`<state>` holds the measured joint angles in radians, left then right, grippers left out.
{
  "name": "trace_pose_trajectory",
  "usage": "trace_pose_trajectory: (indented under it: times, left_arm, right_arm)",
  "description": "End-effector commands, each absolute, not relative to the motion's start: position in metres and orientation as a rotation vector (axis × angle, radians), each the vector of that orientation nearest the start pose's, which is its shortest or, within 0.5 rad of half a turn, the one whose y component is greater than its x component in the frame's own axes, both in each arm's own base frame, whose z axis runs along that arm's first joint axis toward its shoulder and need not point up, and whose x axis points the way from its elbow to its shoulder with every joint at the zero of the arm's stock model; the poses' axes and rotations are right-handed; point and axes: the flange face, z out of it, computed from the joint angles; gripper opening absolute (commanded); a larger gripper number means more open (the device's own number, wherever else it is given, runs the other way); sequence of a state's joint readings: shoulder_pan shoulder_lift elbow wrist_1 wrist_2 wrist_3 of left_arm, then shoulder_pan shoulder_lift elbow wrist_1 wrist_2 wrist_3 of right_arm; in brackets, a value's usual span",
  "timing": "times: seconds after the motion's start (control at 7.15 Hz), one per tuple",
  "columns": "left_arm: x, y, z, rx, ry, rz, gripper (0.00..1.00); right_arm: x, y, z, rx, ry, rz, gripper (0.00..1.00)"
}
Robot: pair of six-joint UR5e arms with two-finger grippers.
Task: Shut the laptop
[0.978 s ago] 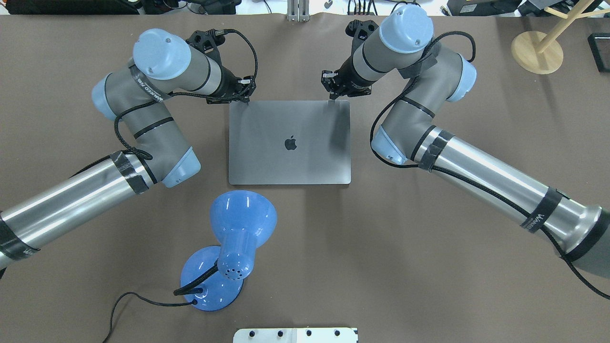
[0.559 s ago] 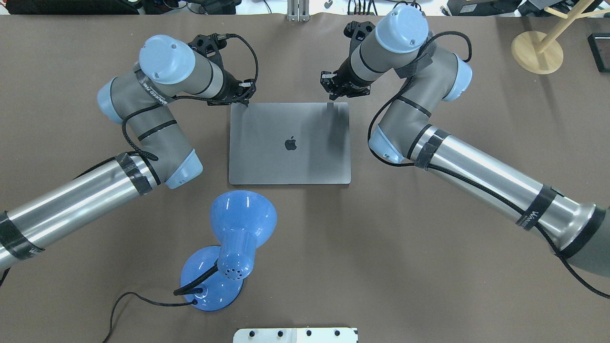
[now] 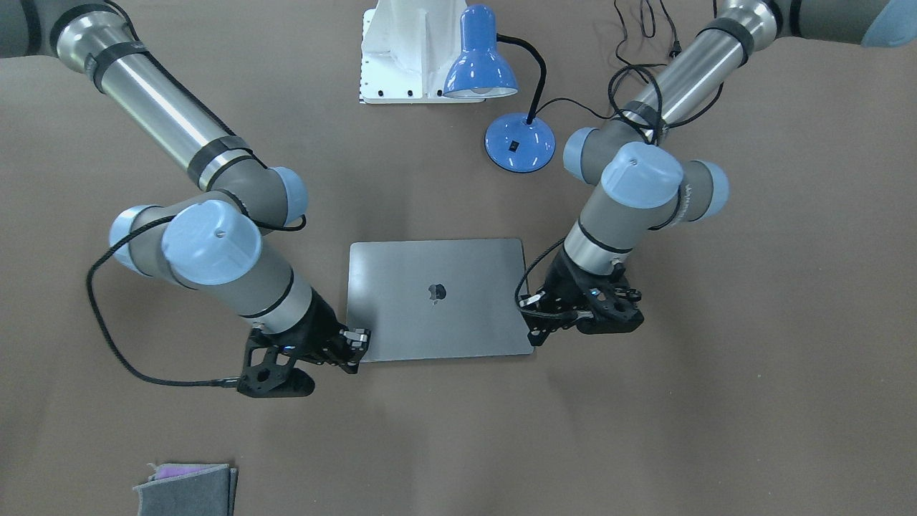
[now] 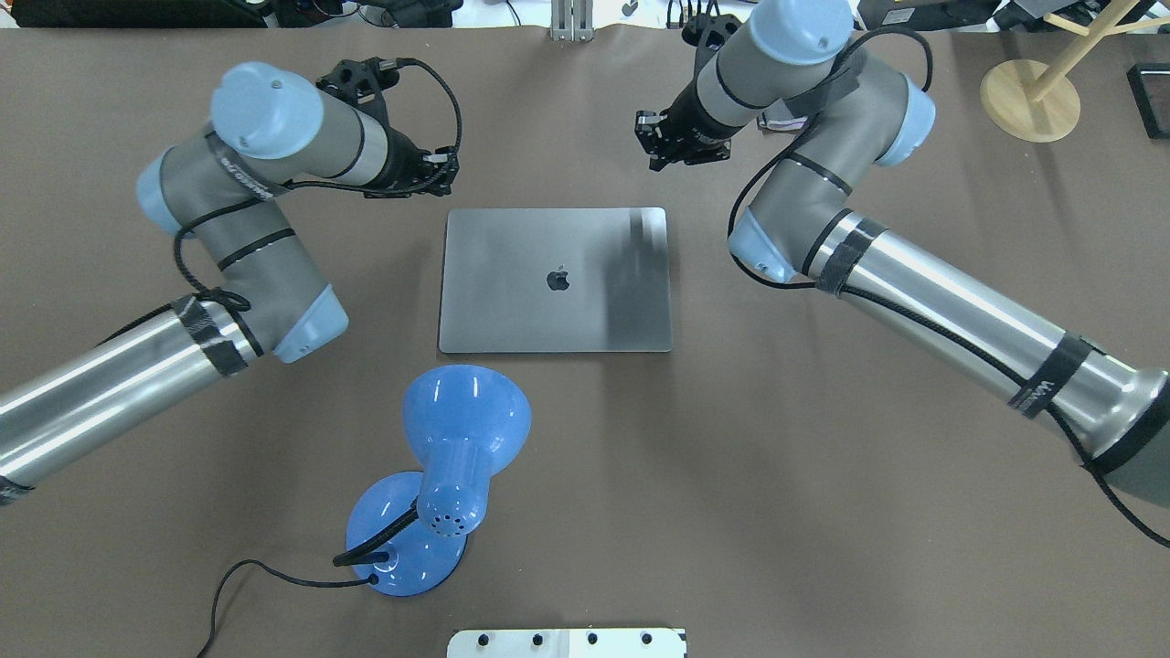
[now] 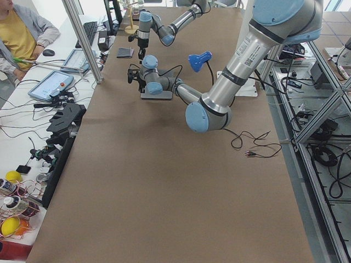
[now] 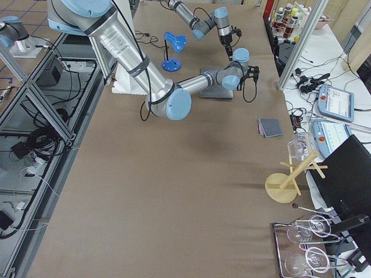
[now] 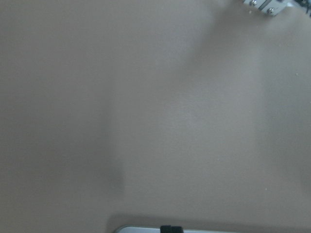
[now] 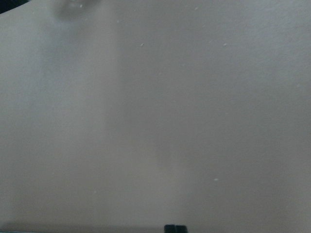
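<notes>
The laptop (image 4: 556, 279) lies in the middle of the table with its grey lid down flat and the dark apple logo facing up; it also shows in the front view (image 3: 438, 297). My left gripper (image 4: 448, 175) hovers just past the lid's far left corner, clear of it, fingers together and empty. My right gripper (image 4: 658, 157) hovers beyond the far right corner, also shut and empty. The left wrist view shows only brown table, a sliver of the laptop's edge (image 7: 141, 229) and a bit of metal in the top right corner.
A blue desk lamp (image 4: 462, 439) with its cord stands just in front of the laptop's near edge. A white base plate (image 4: 567, 642) is at the near table edge. A wooden stand (image 4: 1030, 96) is far right. A grey felt pouch (image 3: 186, 489) lies at the operators' side.
Both grippers have pulled back from the lid's far edge, the left outward to the left, the right outward and away. The lid's far edge has dropped and lies flat.
</notes>
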<state>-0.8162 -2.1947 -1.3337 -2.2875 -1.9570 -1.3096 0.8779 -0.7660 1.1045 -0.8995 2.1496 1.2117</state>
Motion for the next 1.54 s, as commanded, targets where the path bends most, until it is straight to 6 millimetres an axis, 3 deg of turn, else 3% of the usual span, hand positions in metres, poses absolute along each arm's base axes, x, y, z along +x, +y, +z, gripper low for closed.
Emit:
trace_pose_trajectory:
  times: [0.0,0.28,0.42,0.7,0.84,0.98,1.12,1.26,1.4]
  left_arm:
    - [0.306,-0.606,0.387,0.257,1.095,-0.17,0.98]
    - [0.16,-0.585,0.496,0.33,1.015,0.033,0.98]
    - [0.104,-0.583,0.526,0.346,0.957,0.078,0.98]
    - [0.013,-0.573,0.579,0.307,0.846,0.145,0.98]
    - [-0.017,-0.552,0.61,0.265,0.818,0.145,0.98]
    - [-0.022,-0.521,0.646,0.214,0.794,0.126,0.98]
    - [-0.035,-0.506,0.663,0.216,0.771,0.141,0.98]
    - [-0.054,-0.501,0.671,0.193,0.769,0.092,0.98]
    - [-0.058,-0.502,0.674,0.139,0.752,0.064,0.98]
  right_arm:
    - [-0.329,-0.686,0.355,0.171,-1.093,0.106,1.0]
    - [-0.18,-0.688,0.471,0.24,-1.031,0.028,1.0]
    - [-0.124,-0.681,0.516,0.27,-0.98,0.006,1.0]
    - [-0.032,-0.673,0.572,0.253,-0.87,-0.08,1.0]
    - [0.009,-0.662,0.593,0.226,-0.852,-0.091,1.0]
    - [0.02,-0.648,0.615,0.191,-0.847,-0.077,1.0]
    - [0.027,-0.632,0.642,0.176,-0.826,-0.099,1.0]
    - [0.036,-0.621,0.656,0.166,-0.816,-0.084,1.0]
    - [0.043,-0.611,0.666,0.158,-0.814,-0.073,1.0]
